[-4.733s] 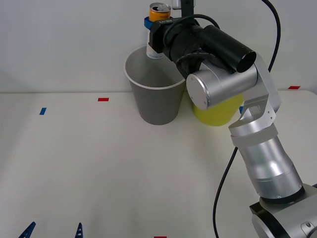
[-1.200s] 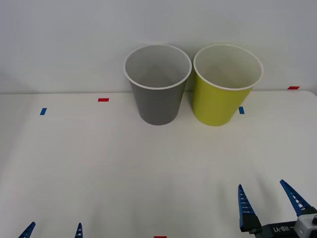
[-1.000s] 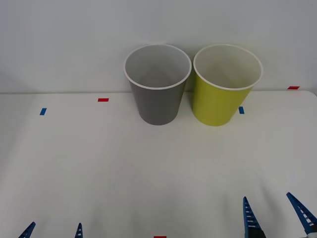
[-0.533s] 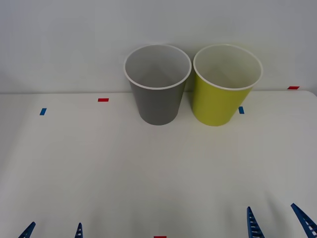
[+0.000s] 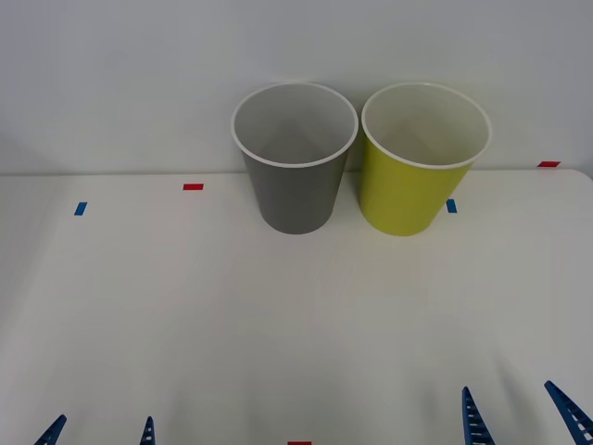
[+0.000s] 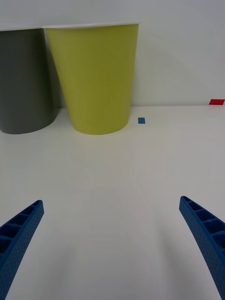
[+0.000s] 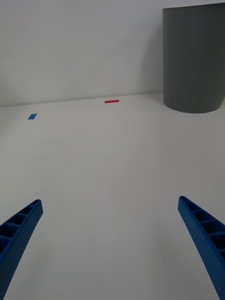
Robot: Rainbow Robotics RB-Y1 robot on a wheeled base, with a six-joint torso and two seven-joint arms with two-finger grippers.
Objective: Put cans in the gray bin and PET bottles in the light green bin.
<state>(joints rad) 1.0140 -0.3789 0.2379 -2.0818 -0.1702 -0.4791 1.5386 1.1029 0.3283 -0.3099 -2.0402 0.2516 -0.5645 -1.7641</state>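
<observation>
A white, smooth counter (image 5: 278,315) stretches wide under a plain pale wall. At its near left edge, the left tool (image 5: 100,432) hangs low with its two blue ribbed fingers (image 7: 18,234) spread apart and nothing between them. Ahead of it lies a broad bare stretch of counter, marked far off by a small blue tape square (image 5: 80,209) and, further right, a red tape strip (image 5: 193,186). At the back centre stands the gray bin (image 5: 295,158), a tall round tapered wastebasket with a white rim and pale inside, upright. Just beside it to the right, very close or perhaps touching at the rims, stands the light green bin (image 5: 424,159), the same shape in yellow-green with a cream inside. A second blue tape square (image 5: 451,206) sits by its right base, and a red strip (image 5: 548,164) lies near the far right edge. At the near right edge, the right tool (image 5: 519,417) also has its blue ribbed fingers (image 6: 208,236) held wide and unladen, pointing toward the green bin across open counter. No can is visible from here.
</observation>
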